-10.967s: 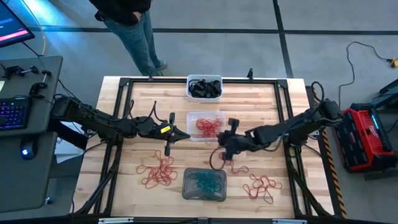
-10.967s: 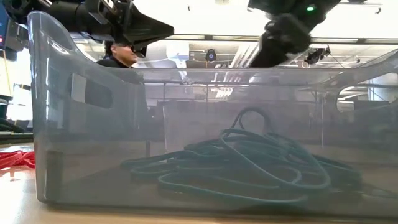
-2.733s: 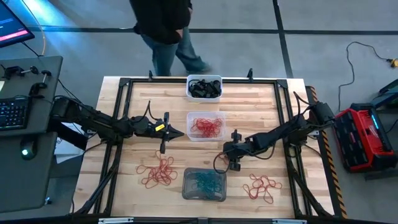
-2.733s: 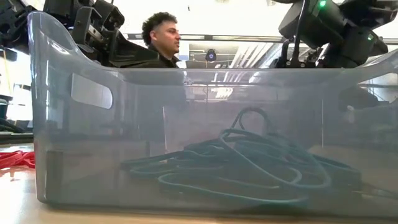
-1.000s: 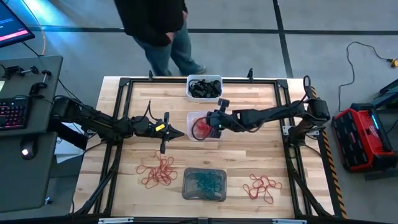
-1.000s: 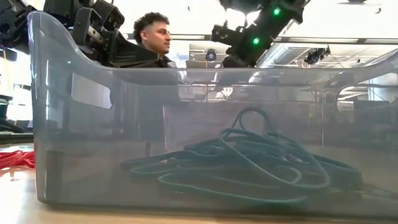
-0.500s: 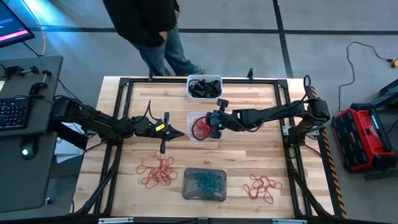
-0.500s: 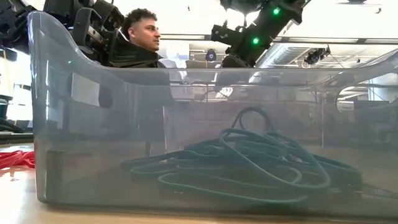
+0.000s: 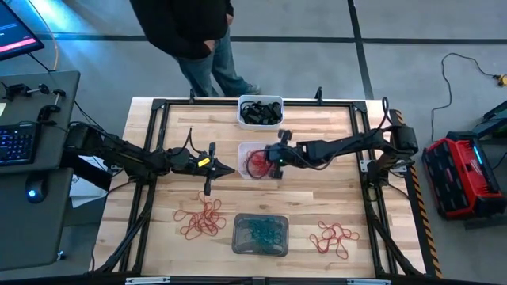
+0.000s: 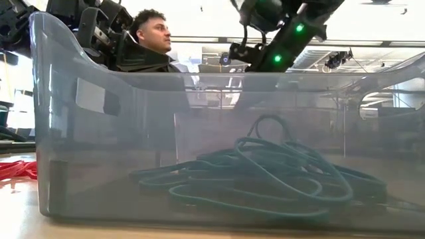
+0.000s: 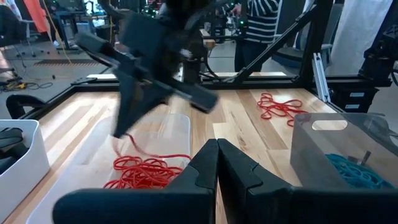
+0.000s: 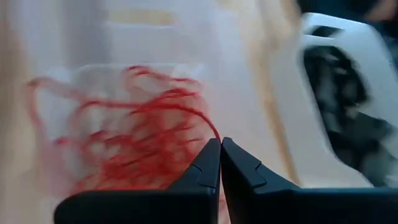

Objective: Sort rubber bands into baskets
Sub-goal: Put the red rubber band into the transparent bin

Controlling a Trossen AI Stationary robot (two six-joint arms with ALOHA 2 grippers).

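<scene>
Above the clear basket (image 9: 260,161) at mid-table we see the right gripper (image 9: 273,164), its arm stretched long across the table. In the right wrist view its two fingers (image 12: 211,163) are pressed together on a thin red strand (image 12: 208,127) that runs from their tips down to the red rubber bands (image 12: 140,140) heaped in the basket below; how much of the strand sits between the tips we cannot make out. That view is blurred, so the white basket (image 12: 339,93) beyond the gripper and the black bands (image 12: 336,74) in it show only as smears. In the left wrist view the right gripper (image 11: 124,127) is also a blur, with the strand trailing under it.

The left gripper (image 9: 230,169) waits to the side of the clear basket, away from the right arm, its fingers (image 11: 208,165) pressed together with nothing between them.

From the low view we see little of the table: the grey basket (image 10: 86,99) fills nearly the whole picture, with the teal bands (image 10: 265,172) lying on its floor, and only parts of both arms show above its rim. Behind it a person (image 10: 149,33) is partly hidden by the left arm; from above the person (image 9: 194,32) is cut off at the picture's edge.

Nearer the front edge than either gripper, one loose pile of red bands (image 9: 202,218) lies beside the grey basket (image 9: 260,234) and another loose pile (image 9: 334,236) on its other side.
</scene>
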